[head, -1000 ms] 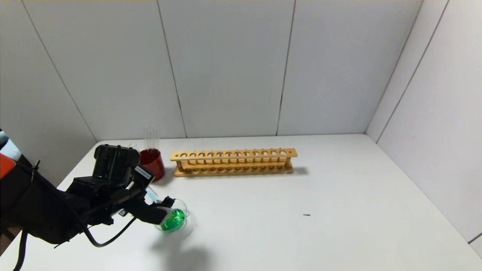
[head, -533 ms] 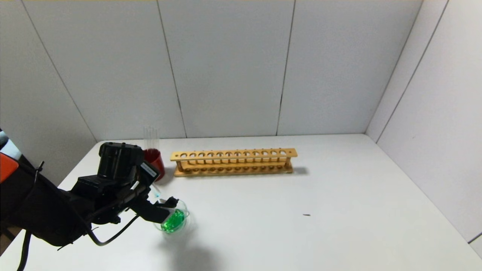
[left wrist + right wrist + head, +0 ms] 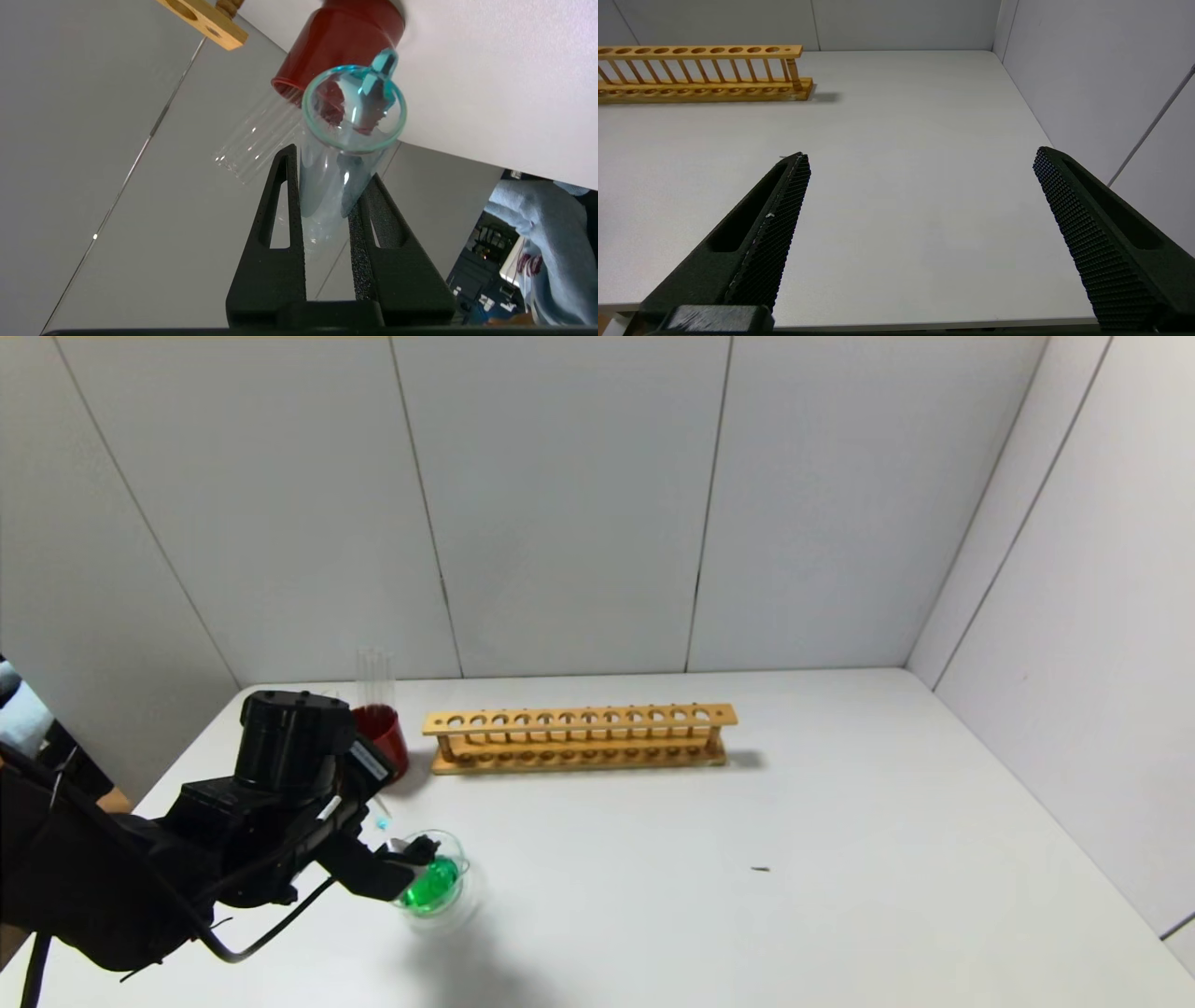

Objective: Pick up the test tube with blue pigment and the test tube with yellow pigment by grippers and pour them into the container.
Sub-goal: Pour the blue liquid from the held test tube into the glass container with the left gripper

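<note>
The test tube with blue pigment [image 3: 348, 140] is clamped between the closed jaws of the left gripper [image 3: 327, 186] and is tipped mouth-down over the container [image 3: 434, 885]; only a trace of teal liquid is seen near its open mouth. The container, a low clear dish holding green liquid, is set on the counter [image 3: 747, 859] near the left front. A dark red cup [image 3: 381, 739] with colourless tubes is placed behind it, beside a wooden rack [image 3: 579, 737]. The right gripper [image 3: 920, 186] is held wide open and empty above the right part of the counter.
</note>
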### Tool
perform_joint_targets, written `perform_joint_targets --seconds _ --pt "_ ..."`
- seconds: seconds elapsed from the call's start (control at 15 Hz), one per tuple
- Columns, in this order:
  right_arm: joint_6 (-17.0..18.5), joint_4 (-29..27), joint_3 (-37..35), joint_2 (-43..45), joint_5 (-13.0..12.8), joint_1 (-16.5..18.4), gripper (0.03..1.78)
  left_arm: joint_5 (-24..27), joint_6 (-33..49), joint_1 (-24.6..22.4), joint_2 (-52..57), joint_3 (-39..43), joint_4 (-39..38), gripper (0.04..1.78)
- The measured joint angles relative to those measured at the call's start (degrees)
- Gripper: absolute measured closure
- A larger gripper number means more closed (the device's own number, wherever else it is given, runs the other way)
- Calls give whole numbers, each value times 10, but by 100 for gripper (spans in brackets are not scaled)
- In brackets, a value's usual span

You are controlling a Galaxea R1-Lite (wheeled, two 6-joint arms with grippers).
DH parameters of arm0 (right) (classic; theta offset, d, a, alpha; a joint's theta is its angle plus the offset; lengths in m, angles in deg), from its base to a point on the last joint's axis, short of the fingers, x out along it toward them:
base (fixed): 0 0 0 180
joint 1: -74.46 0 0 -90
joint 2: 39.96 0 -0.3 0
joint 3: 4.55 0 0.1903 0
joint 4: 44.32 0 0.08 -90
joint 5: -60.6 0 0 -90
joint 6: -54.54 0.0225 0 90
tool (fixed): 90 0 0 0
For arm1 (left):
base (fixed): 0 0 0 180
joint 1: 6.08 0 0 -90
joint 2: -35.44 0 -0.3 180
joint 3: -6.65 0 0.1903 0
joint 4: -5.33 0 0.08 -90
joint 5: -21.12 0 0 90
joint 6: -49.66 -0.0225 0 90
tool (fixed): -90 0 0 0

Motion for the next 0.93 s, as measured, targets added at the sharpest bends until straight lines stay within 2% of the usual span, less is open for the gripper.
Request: perform_joint_targets --seconds 0.4,0.8,0.93 --pt "0 0 0 0 0 0 6 -36 0 19 8 4 -4 150" --pt "0 0 0 0 0 0 6 -34 12 22 22 6 -12 150" --pt "0 0 0 0 0 0 6 -30 54 22 43 6 -40 150"
